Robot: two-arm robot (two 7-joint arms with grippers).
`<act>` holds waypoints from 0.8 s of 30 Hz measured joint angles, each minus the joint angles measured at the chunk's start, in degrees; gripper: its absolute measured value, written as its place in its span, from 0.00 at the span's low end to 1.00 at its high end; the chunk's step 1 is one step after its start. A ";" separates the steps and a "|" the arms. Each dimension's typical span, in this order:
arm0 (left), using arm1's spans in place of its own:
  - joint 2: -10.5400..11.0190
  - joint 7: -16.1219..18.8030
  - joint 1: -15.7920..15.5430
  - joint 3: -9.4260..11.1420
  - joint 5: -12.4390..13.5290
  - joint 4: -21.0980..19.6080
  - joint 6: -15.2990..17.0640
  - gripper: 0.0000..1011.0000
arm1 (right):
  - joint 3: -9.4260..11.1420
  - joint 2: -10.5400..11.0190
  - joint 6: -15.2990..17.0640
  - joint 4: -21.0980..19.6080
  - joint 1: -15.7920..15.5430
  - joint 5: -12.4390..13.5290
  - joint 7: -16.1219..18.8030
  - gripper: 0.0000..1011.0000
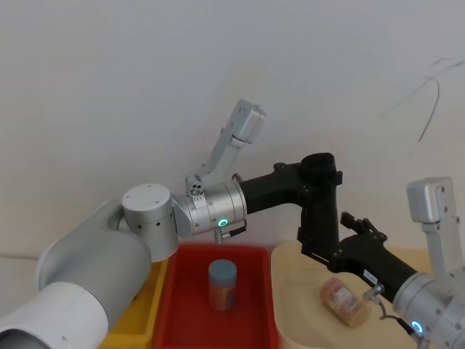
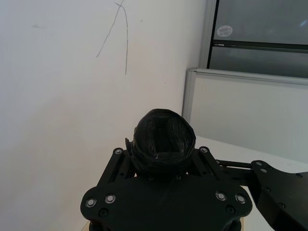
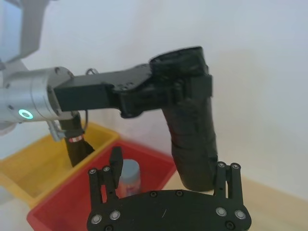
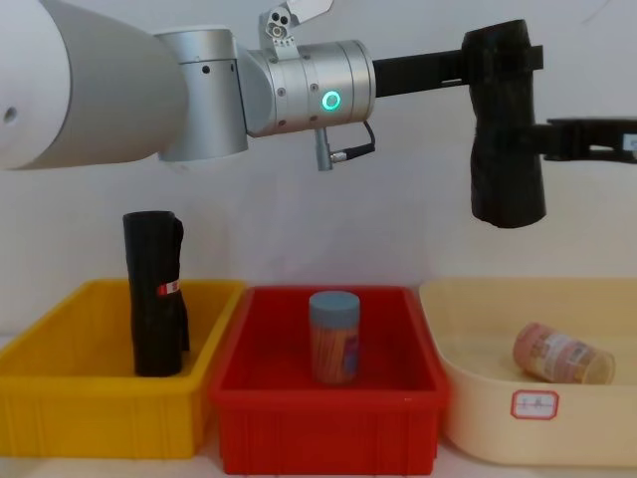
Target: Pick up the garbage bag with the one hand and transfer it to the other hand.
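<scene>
The left hand (image 4: 488, 60) is gripping the garbage bag (image 4: 508, 169) by its top; the right hand (image 4: 545, 139) is straddling it, fingers apart. It should close squarely before the left releases.

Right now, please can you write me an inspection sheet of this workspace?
Surface: yellow bin, red bin and cream bin side by side.
Job's things: garbage bag held in the air, roughly upright.
Clutter: labelled black roll upright in yellow bin; blue-lidded jar upright in red bin; tan jar lying in cream bin.
Grippers: left gripper shut on the bag's top; right gripper open, fingers either side of the bag's lower part.
Cables: cable loop at left wrist.
Surroundings: white wall, thin crack.
</scene>
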 joint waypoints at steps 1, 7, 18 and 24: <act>-0.01 0.00 -0.01 0.00 0.00 0.00 -0.01 0.36 | -0.30 -0.01 -0.76 0.65 0.52 0.04 0.41 0.99; -0.04 0.00 -0.04 0.00 0.00 0.04 -0.04 0.36 | -1.34 -0.36 -3.30 3.39 2.37 -0.36 0.68 0.99; -0.05 0.00 -0.05 0.00 0.00 0.09 -0.04 0.36 | -2.44 -1.07 -6.85 7.78 4.54 -2.58 -2.18 0.99; -0.05 -0.01 -0.05 0.00 0.00 0.09 -0.04 0.36 | -2.58 -1.02 -8.32 9.30 5.07 -3.49 -3.66 0.99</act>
